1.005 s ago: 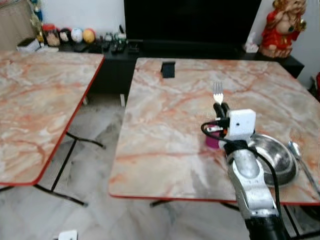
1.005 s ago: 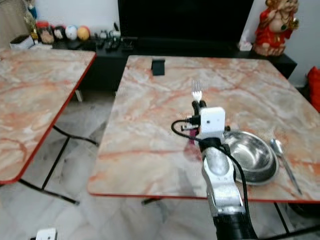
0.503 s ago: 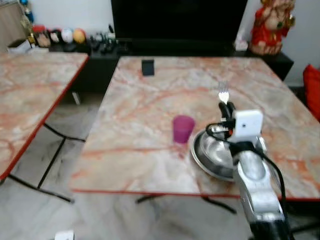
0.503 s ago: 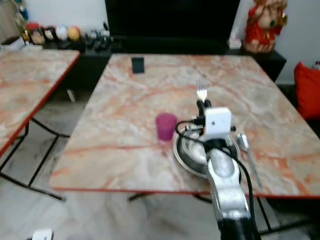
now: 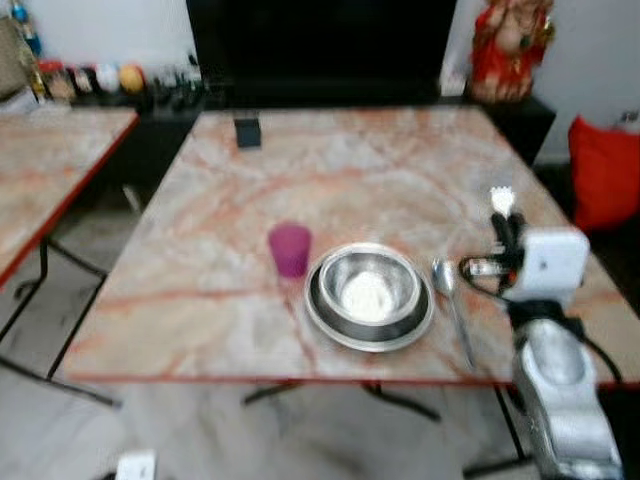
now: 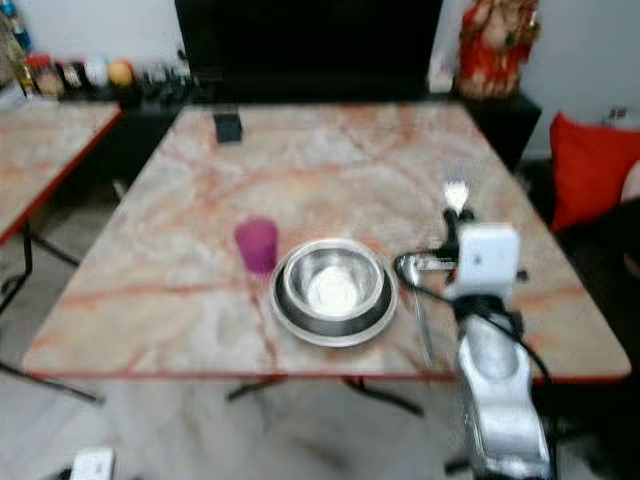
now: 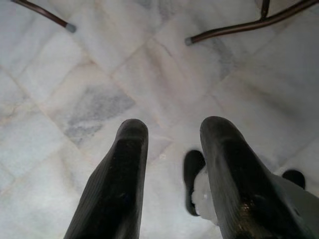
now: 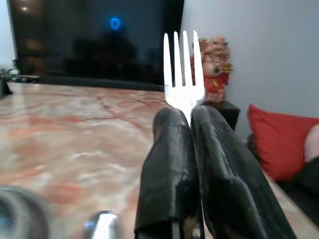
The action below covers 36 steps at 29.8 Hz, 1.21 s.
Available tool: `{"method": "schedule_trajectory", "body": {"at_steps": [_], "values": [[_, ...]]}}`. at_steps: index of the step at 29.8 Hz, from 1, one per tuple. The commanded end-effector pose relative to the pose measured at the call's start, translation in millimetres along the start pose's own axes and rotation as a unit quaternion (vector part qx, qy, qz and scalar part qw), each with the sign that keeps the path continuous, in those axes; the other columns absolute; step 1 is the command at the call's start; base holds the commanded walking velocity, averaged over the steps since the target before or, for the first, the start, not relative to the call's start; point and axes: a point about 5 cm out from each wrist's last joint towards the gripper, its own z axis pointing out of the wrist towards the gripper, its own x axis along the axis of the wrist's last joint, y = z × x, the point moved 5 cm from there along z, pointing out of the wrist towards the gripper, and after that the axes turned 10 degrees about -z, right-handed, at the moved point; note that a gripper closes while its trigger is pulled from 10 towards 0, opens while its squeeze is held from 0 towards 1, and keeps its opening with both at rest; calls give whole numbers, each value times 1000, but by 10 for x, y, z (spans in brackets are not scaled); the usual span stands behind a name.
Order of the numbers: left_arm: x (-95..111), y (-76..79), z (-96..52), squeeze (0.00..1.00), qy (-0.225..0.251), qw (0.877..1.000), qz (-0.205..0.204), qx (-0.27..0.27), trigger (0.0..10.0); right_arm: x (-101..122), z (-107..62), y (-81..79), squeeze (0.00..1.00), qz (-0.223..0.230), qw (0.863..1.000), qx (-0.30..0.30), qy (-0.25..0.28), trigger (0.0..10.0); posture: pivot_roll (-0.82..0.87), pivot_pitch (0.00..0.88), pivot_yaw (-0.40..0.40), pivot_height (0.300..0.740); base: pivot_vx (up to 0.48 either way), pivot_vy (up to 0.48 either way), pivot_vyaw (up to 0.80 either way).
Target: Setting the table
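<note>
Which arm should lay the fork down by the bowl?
Right. The right gripper already holds the fork nearly level over the table, beyond the spoon from the bowl. The left gripper points at the floor.

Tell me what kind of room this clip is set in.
Probably a home living or dining area: a marble-patterned folding table set with a steel bowl, a big dark TV screen on a low black cabinet, and a red figurine beside it.

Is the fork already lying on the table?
No, the right gripper holds the fork nearly level, tines forward, above the table.
</note>
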Motion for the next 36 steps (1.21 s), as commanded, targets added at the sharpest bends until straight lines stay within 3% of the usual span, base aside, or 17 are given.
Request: {"method": "schedule_trajectory", "body": {"at_steps": [1,6,12,18,28,36], "values": [[-11,-73,-10,0,-7,1000,9,6,10000,31,30,-50,0,11,1000,7,-3,10000,-100,0,21,724,0,0,0],[-24,-74,-12,0,-10,1000,6,7,10000,-2,85,-83,0,28,999,18,-17,10000,-93,0,15,724,0,0,0],[-80,-123,-36,0,-19,1000,-1,14,10000,-120,162,-238,0,41,996,45,-58,10000,-79,0,6,724,0,0,0],[-121,-179,-55,0,-27,999,-9,21,10000,-306,215,-359,0,29,991,80,-106,10000,-76,0,-1,724,0,0,0],[-153,-183,-61,0,-34,999,-14,25,10000,-489,277,-282,0,-2,985,89,-145,10000,-77,0,-6,724,0,0,0],[-155,-175,-58,0,-35,999,-14,25,10000,-620,286,-220,0,51,980,83,-175,10000,-74,0,-9,724,0,0,0]]}}
